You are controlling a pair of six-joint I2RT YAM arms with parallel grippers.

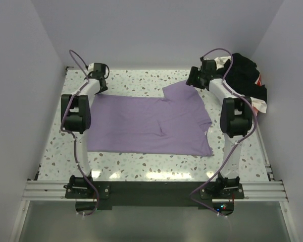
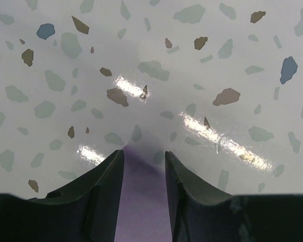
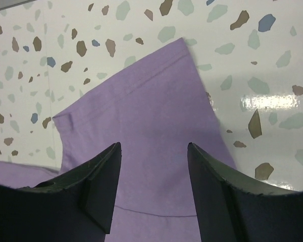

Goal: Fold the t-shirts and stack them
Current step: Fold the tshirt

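A plain lilac t-shirt lies spread flat on the speckled table. My left gripper is down at the shirt's far left corner. In the left wrist view a pointed corner of lilac cloth lies between the fingers, which stand a little apart. My right gripper hovers open over the shirt's far right sleeve, with nothing between its fingers. Black, white and pink-red shirts lie piled at the back right.
Lilac walls close in the table at the back and both sides. The pile of shirts sits just right of my right arm. A metal rail with the arm bases runs along the near edge.
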